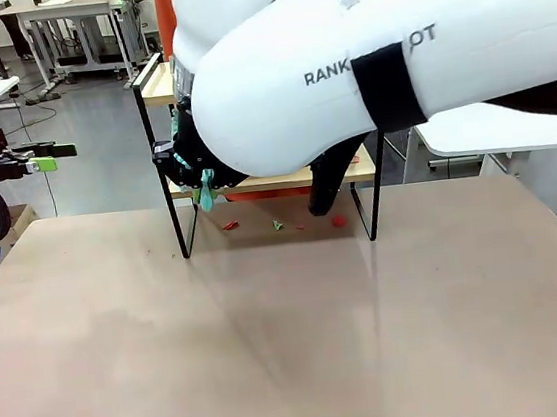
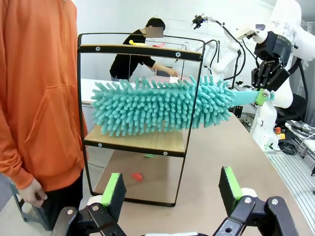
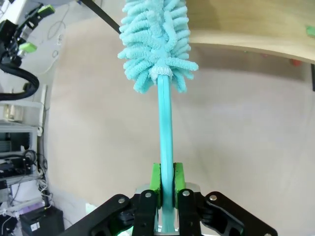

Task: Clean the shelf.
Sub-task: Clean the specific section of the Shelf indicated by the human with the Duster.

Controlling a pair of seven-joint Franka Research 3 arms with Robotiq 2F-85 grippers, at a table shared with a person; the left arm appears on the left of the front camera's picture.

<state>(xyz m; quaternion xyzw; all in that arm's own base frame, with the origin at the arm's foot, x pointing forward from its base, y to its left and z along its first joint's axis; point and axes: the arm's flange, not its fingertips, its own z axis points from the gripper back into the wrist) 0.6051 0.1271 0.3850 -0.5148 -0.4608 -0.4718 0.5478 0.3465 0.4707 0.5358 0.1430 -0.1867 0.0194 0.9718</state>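
1. Our right tool is squeezed tight on the thin handle of a fluffy blue-green duster.
2. The duster lies sideways between the two boards of the shelf, just over the lower board. We cannot tell if it touches the wood.
3. Our left tool is wide open and has nothing in it. It hangs off to the side, well apart from the shelf.
4. The shelf stands at the far side of the surface. A person in an orange top stands just beside it.
5. We think the job is partly done. The lower board looks nearly clean where we can see it.
6. A red bit and a green bit lie on the surface under the shelf. More little bits lie near them.
7. Some yellow and red bits sit on the top board. We think that board has yet to be swept.
8. On the big white arm we can read the letters "RANK" and "OT". A black strap hides the letters in between. We see no other words we can read.
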